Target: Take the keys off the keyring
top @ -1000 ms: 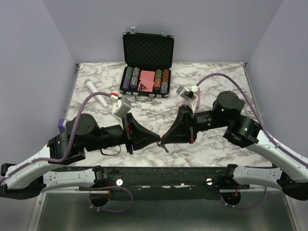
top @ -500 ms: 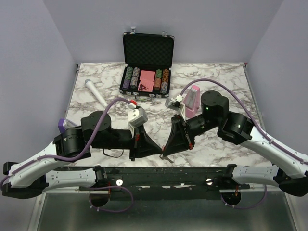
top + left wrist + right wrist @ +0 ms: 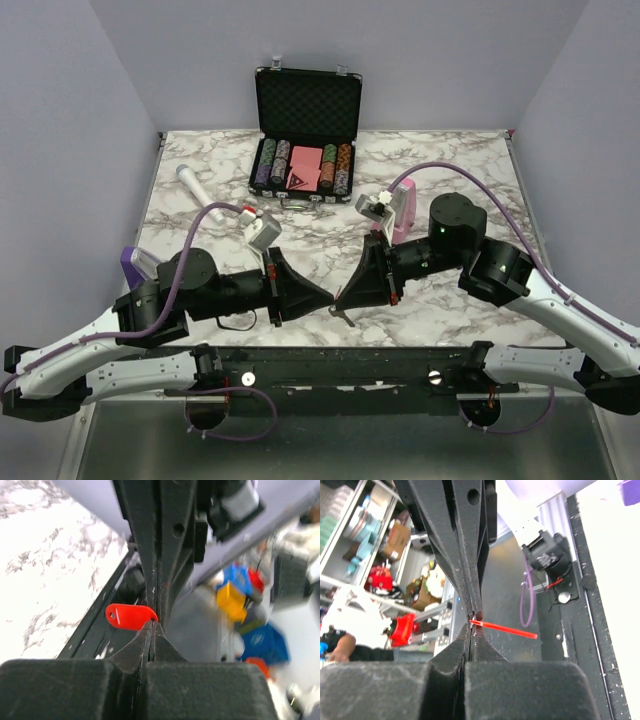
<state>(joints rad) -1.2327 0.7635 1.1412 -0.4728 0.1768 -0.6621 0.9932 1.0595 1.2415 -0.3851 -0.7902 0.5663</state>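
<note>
The left gripper [image 3: 324, 296] and right gripper [image 3: 347, 294] are meeting tip to tip at the 6 o'clock edge of the white marble-patterned table [image 3: 470, 165], and both pairs of jaws are pressing fully together. The small bright red oval keyring [image 3: 131, 616] is sticking out from that junction toward 9 o'clock in the left wrist view. Which pair is gripping it cannot be told. Tiny grey metal keys [image 3: 343, 315] are dangling just beneath the tips.

L tool [image 3: 328, 296] / R tool [image 3: 342, 297] tip-to-tip, no gap | metronome [image 3: 405, 212] tight by R arm [image 3: 455, 235] | mid table [image 3: 320, 225] open
</note>
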